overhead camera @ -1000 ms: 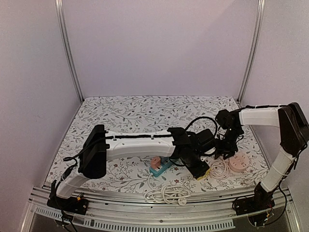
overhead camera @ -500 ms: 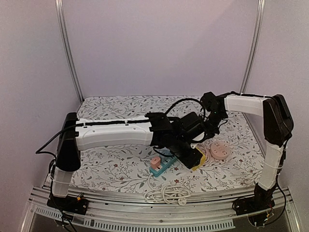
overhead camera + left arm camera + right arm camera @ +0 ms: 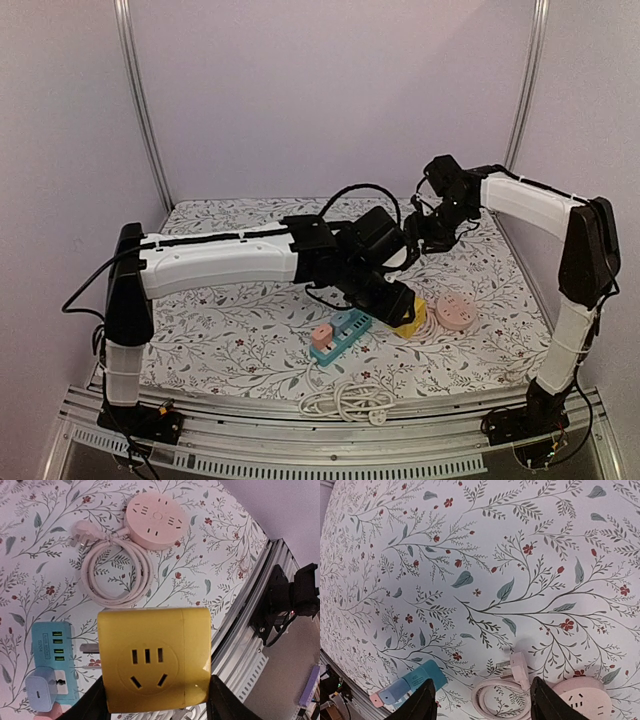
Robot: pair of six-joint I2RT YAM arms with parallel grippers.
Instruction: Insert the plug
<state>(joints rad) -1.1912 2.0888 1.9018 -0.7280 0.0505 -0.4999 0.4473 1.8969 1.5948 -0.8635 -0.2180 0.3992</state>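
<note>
**Top external**
- Left gripper [image 3: 400, 303]: clamped on the yellow cube socket [image 3: 410, 314], well above mid-table. The cube does not touch the floral cloth [image 3: 230, 330].
- Right gripper [image 3: 422, 233]: held high at 12 o'clock of the cube, well apart from it. Its finger spacing is unreadable from here.
- Round pink strip [image 3: 455, 311]: lies flat at 3 o'clock of the cube, near it.
- Teal strip [image 3: 347, 328]: lies at 9 o'clock of the cube, with an adapter [image 3: 322, 337] seated at its 8 o'clock end.
- White cord [image 3: 348, 402]: bundled at 6 o'clock of the teal strip, by the near table edge.
- Pink plug: not made out in this view.

**Left wrist**
- The cube's face, unseen from above, shows three upright slots over two slanted ones inside a faint ring.
- Black fingers [image 3: 95, 702] press the cube's two sides.
- Pink plug [image 3: 77, 531]: lies flat on the cloth at 9 o'clock of the round strip, in no socket.
- The plug's cable coil [image 3: 117, 580] lies at 7 o'clock of the round strip.
- The teal strip carries four green USB ports. The small print above them is too small to read.

**Right wrist**
- The right gripper's fingers [image 3: 422, 702] stand apart with nothing between them, over the cloth.
- The pink plug sits toward 6 o'clock of the frame, with metal pins at its 10 o'clock end.
- The round strip lies at 4 o'clock of the plug and the teal strip at 9 o'clock, each apart from it
</note>
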